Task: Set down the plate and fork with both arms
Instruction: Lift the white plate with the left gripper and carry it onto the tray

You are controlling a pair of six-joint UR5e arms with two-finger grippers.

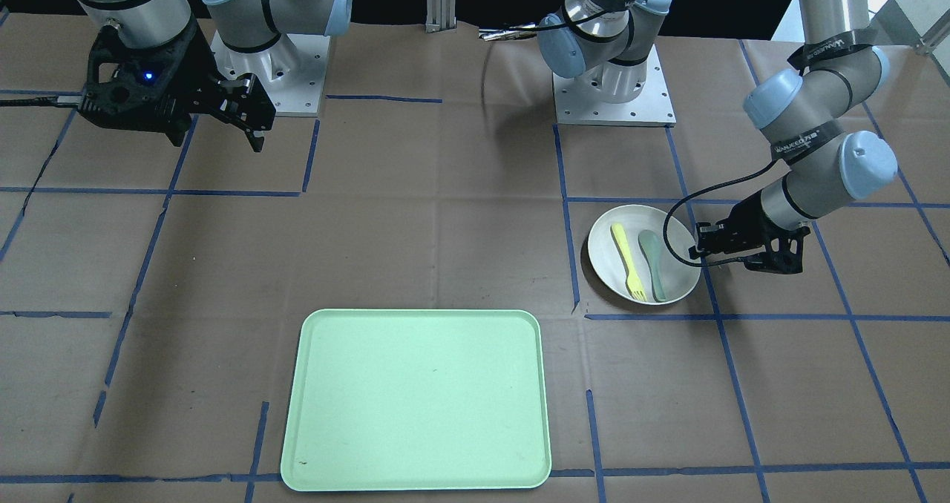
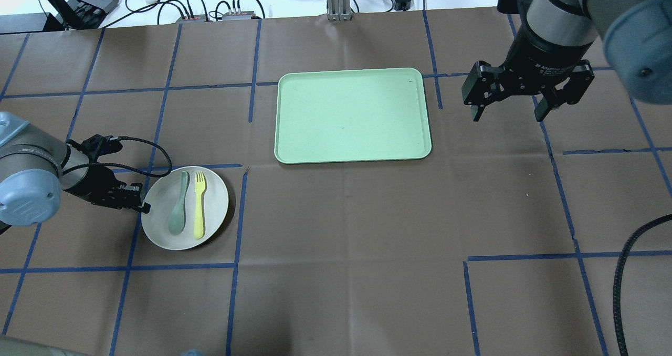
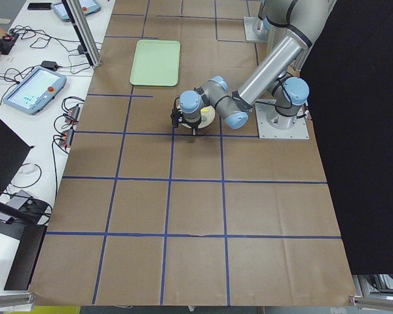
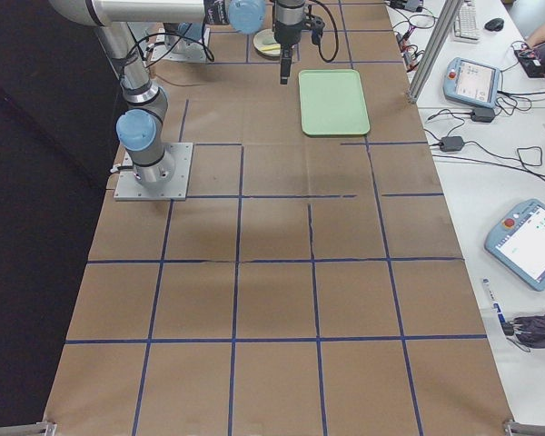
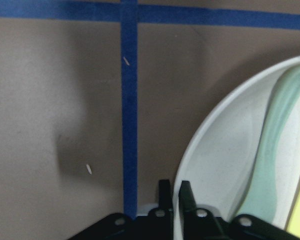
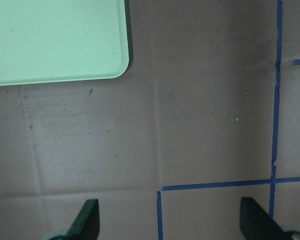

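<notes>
The off-white plate (image 2: 212, 209) lies on the table at my left, with the pale yellow fork (image 2: 199, 205) and a grey-green spoon (image 2: 178, 209) side by side in it. My left gripper (image 2: 143, 207) is low at the plate's outer rim. In the left wrist view its fingers (image 5: 182, 192) are pinched on the plate's rim (image 5: 210, 130). My right gripper (image 2: 508, 115) is open and empty, held high above the table to the right of the pale green tray (image 2: 352, 114).
The tray (image 1: 415, 399) has nothing on it and lies at mid-table towards the far edge. Brown paper with blue tape lines covers the table. Cables and control boxes lie beyond the far edge.
</notes>
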